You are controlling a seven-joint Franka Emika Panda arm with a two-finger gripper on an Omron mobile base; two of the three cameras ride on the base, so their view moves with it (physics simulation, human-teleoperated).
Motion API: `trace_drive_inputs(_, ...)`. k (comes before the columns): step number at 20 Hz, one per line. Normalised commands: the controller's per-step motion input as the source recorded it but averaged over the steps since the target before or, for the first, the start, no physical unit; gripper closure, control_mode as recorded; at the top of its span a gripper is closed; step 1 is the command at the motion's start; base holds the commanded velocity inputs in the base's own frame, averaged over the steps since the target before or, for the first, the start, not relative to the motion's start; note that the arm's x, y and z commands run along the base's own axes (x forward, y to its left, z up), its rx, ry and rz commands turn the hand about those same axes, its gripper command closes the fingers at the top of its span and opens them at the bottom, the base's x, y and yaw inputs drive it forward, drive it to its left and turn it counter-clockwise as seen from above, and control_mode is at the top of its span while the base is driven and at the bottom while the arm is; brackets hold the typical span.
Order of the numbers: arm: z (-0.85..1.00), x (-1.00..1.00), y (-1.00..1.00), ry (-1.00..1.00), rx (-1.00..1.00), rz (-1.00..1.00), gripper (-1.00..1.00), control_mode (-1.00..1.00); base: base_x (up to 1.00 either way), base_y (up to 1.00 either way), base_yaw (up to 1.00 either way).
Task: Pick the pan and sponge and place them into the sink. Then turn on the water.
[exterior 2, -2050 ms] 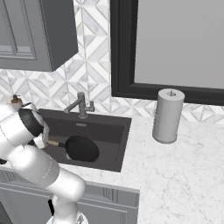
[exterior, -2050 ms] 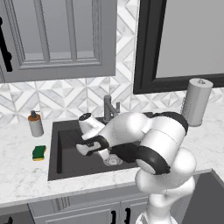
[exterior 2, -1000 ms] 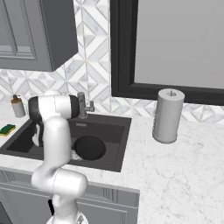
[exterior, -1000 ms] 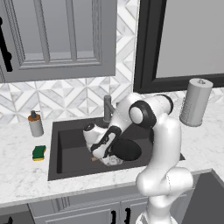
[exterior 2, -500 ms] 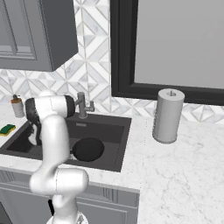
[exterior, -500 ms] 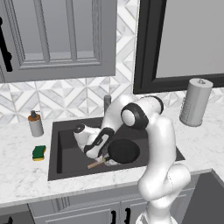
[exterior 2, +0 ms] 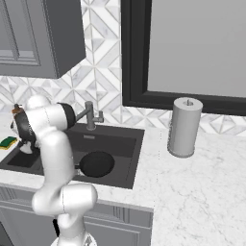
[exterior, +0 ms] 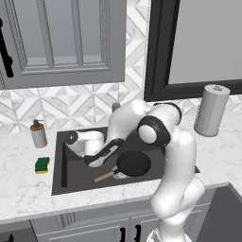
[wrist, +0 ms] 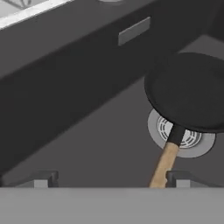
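Marble tabletop: pan lies in sink; gripper spread. Lift clear, then approach sponge, at the sink's 9 o'clock, from above.

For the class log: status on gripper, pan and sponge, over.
Gripper open, low in sink. Pan lies released in basin, partly covering drain. Sponge on counter left of sink, nothing blocking it.

The pan partly hides the drain; its handle runs off the bottom edge.
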Motion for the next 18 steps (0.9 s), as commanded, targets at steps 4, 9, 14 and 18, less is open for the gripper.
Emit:
trace_drive_inputs(4, 0.39, -1.0, 0.08, -0.37, 0.01, 0.08, -1.0, -1.0, 0.0, 0.0, 0.0)
trace_drive_inputs(9, 0.61, -0.83, 0.03, -0.18, 0.11, 0.1, -1.0, -1.0, 0.0, 0.0, 0.0)
trace_drive_inputs(14, 0.55, -0.71, 0.12, -0.01, 0.21, 0.21, -1.0, -1.0, 0.0, 0.0, 0.0)
trace_drive_inputs(18, 0.5, -0.63, 0.08, 0.08, 0.28, 0.27, -1.0, -1.0, 0.0, 0.0, 0.0)
